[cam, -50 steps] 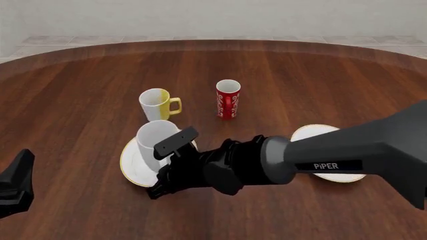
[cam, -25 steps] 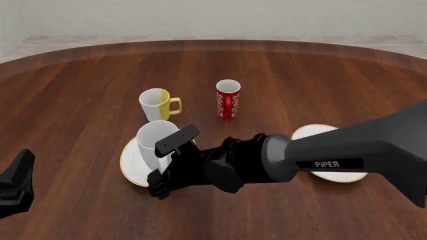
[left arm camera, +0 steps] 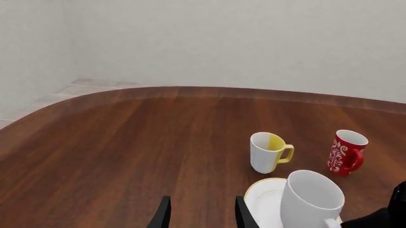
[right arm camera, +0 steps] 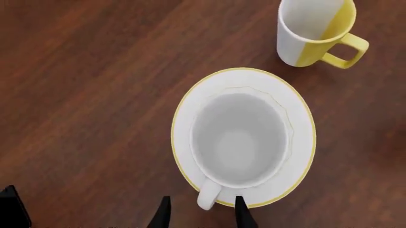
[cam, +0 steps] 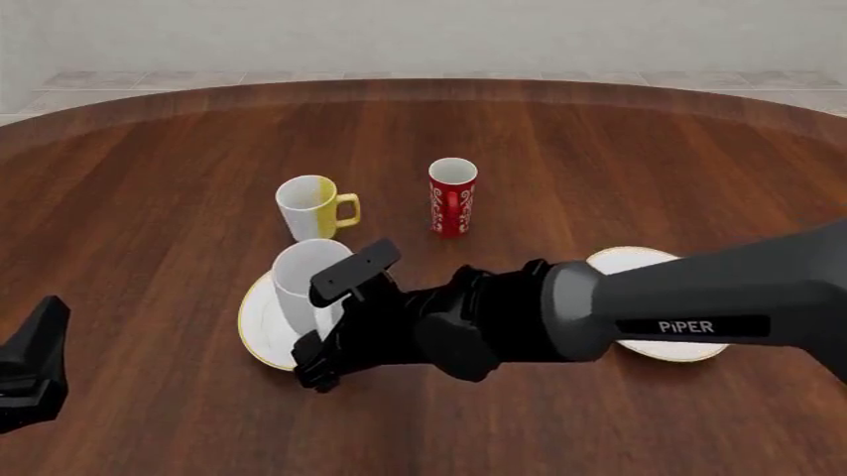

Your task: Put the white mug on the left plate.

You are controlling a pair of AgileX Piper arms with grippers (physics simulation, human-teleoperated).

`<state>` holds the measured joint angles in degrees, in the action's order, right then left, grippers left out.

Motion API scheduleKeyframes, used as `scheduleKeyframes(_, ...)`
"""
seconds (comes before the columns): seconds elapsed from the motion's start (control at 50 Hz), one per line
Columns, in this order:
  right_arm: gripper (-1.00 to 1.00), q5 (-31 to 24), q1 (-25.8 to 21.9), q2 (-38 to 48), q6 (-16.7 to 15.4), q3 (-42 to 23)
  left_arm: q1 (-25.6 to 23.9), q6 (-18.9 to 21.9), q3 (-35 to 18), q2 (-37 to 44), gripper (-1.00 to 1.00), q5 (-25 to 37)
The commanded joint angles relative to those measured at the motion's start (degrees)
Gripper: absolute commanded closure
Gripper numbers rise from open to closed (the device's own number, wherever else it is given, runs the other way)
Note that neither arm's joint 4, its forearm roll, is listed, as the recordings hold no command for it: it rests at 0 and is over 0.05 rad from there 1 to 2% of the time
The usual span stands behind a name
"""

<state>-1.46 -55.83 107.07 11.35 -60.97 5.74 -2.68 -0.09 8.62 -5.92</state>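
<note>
Withdrawn slightly, right tool (right arm camera: 199, 213) spread; wrist view shows white mug (right arm camera: 238, 138) centred on left plate (right arm camera: 190, 102).

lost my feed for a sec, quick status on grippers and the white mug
Right gripper open, just off the handle, holding nothing. Left gripper open, off to the side. White mug upright on the left plate. Nothing in the way.

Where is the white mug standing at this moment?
In the front view the white mug stands upright on the left plate, left of centre. The white-and-yellow mug is just behind it, and the right pincer is beside it.
</note>
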Motion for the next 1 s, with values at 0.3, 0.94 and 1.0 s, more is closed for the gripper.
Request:
scheduleKeyframes(0.3, -1.00, 0.2, -0.6, -7.1, -5.0, 3.8, 0.0, 0.0, -0.5, -1.3, -1.00, 1.2)
scheduleKeyframes(0.94, -1.00, -1.5, -1.6, -19.0, -4.8, 9.1, -0.4, 0.2, -0.3, -2.4, -1.00, 2.5)
scheduleKeyframes(1.0, -1.00, -1.6, -1.0, -20.1, -5.0, 9.8, -0.4, 0.2, -0.3, -1.6, -1.00, 1.7)
